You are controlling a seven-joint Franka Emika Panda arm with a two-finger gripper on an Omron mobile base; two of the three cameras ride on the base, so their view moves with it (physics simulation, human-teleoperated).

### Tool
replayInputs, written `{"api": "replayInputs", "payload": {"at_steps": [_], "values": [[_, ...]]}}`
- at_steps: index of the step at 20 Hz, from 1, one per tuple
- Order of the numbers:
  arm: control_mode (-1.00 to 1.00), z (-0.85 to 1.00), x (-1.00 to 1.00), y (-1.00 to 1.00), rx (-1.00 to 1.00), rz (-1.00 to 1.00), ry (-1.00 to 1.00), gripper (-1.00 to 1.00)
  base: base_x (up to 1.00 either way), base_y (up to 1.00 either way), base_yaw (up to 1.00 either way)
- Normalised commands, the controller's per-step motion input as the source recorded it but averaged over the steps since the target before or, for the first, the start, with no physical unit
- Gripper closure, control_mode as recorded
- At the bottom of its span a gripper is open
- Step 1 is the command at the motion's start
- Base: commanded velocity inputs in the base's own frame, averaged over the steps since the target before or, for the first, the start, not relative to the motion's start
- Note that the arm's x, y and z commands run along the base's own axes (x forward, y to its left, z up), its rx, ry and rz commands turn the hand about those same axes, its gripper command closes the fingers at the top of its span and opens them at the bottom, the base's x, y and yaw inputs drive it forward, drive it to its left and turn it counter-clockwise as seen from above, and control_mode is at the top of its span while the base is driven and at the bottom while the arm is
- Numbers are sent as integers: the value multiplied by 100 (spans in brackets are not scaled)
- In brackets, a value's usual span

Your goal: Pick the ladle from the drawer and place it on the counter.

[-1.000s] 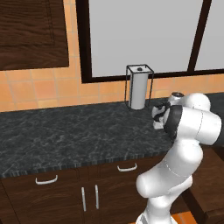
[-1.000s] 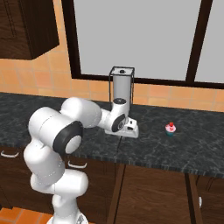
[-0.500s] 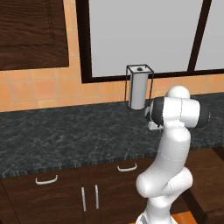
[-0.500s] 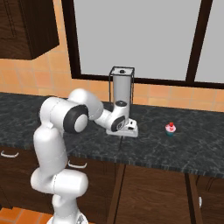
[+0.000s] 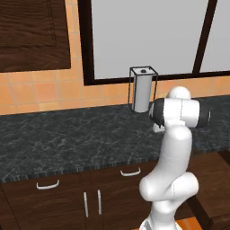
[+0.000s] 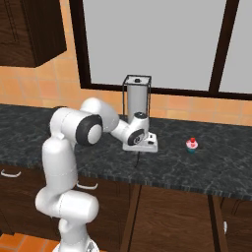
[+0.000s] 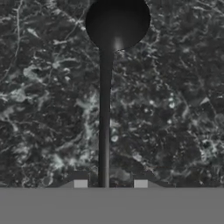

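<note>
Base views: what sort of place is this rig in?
A kitchen, rendered. A long black marbled counter runs over dark wood cabinets with drawer pulls, an orange tiled wall and a window behind it. A paper towel holder stands on it, and the gripper is open around a ladle's handle.

Paper towel holder (image 6: 137,96) sits at the back of the counter (image 6: 206,167), with a cupcake (image 6: 192,144) off to its right.

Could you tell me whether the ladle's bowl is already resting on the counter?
Cannot tell. The hand view looks straight down the ladle onto the counter, hiding any gap. In the right base view the ladle is a thin dark line beneath the gripper.
</note>
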Motion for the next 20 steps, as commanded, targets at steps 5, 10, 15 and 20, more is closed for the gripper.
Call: {"api": "replayInputs", "payload": {"at_steps": [5,10,15,20], "values": [[-100,24,0,0,0,-1,-1,-100,0,0,0],[-100,96,-21,11,-1,-2,-6,-100,0,0,0],[-100,88,-81,55,-8,-7,-9,-100,0,0,0],[-100,63,-100,71,-5,-8,-11,-100,0,0,0]]}}
